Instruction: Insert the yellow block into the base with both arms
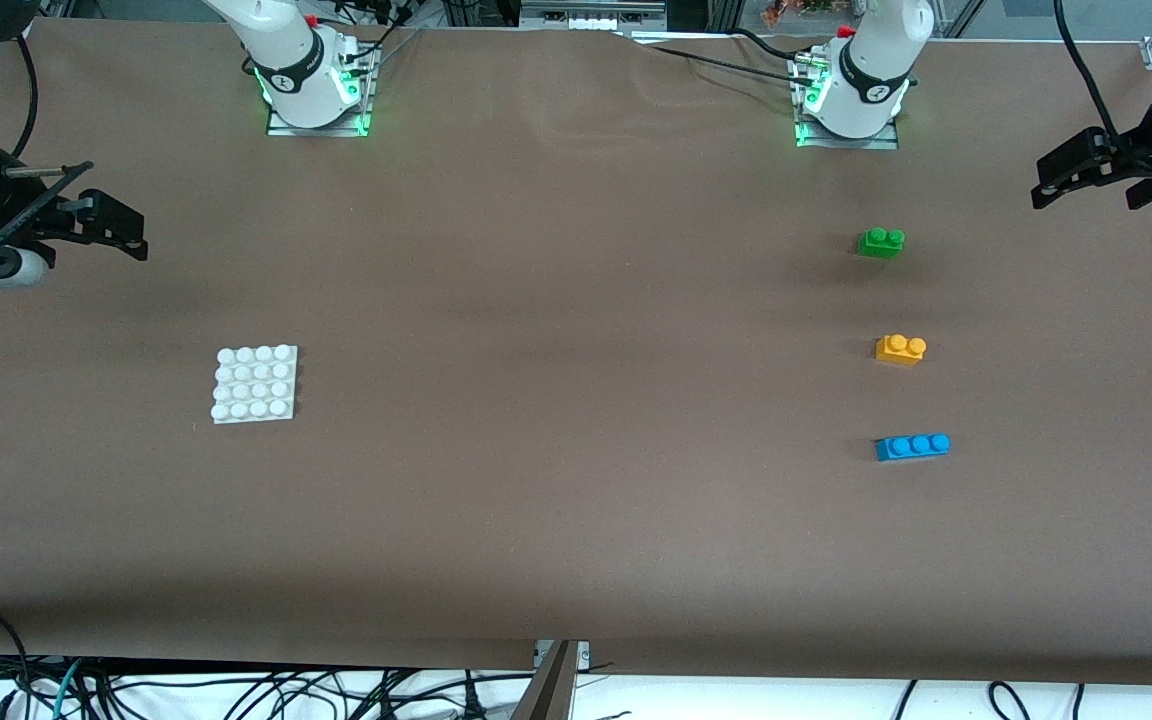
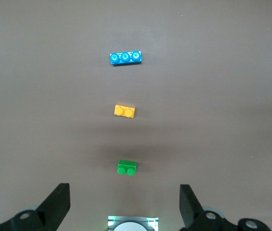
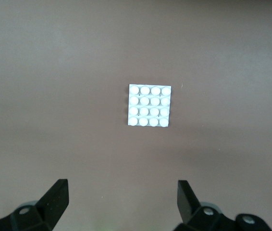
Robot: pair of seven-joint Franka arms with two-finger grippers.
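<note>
The yellow block (image 1: 900, 348) (image 2: 125, 111), a small two-stud brick, lies on the brown table toward the left arm's end. The white studded base (image 1: 255, 384) (image 3: 149, 105) lies flat toward the right arm's end, well apart from the block. My left gripper (image 1: 1051, 180) (image 2: 125, 190) hangs open and empty, high over the table's edge at the left arm's end. My right gripper (image 1: 121, 225) (image 3: 122, 187) hangs open and empty, high over the right arm's end. Neither gripper touches anything.
A green two-stud brick (image 1: 881, 242) (image 2: 127, 167) lies farther from the front camera than the yellow block. A blue three-stud brick (image 1: 912, 446) (image 2: 125, 57) lies nearer to it. The three bricks form a row. The arm bases (image 1: 314, 95) (image 1: 851, 105) stand at the table's back edge.
</note>
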